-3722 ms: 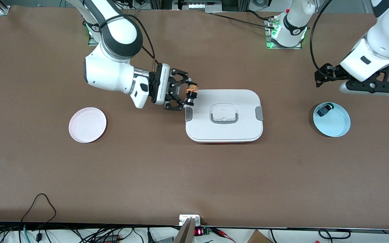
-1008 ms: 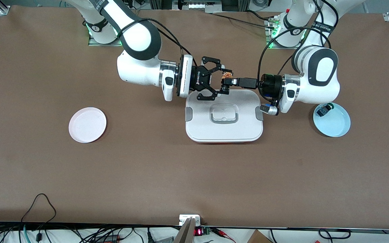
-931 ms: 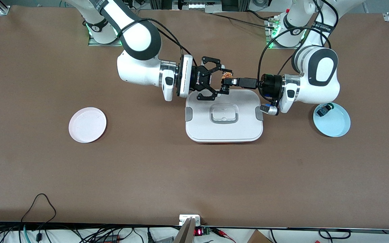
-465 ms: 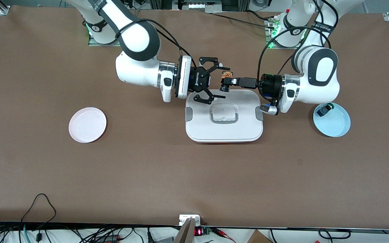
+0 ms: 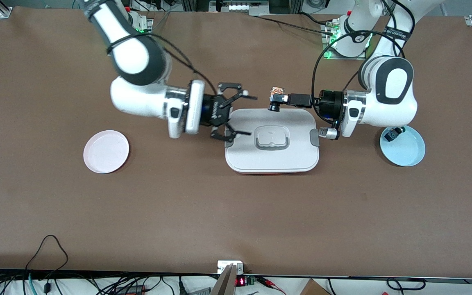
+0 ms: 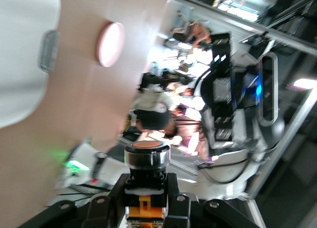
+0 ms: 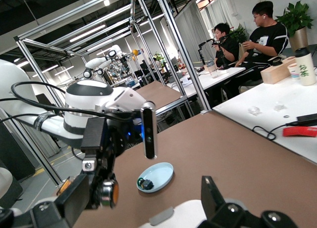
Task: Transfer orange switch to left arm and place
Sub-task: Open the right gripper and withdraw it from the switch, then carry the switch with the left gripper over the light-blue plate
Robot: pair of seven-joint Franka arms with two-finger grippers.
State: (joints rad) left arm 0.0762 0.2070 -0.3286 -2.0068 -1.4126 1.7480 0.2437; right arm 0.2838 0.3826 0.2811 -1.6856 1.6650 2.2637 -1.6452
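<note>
1. The white box (image 5: 272, 140) sits lid-on at mid-table, its contents hidden.
2. A blue plate (image 5: 404, 149) toward the left arm's end carries a small dark part (image 5: 394, 133); the pink plate (image 5: 106, 151) lies bare.
3. The left gripper (image 5: 277, 100) clenches the orange switch (image 5: 276, 95) above the box's edge nearest the bases (cap partly masked by fingers).
4. The right gripper (image 5: 247, 115), fingers spread and empty, hangs over the box's corner.
</note>
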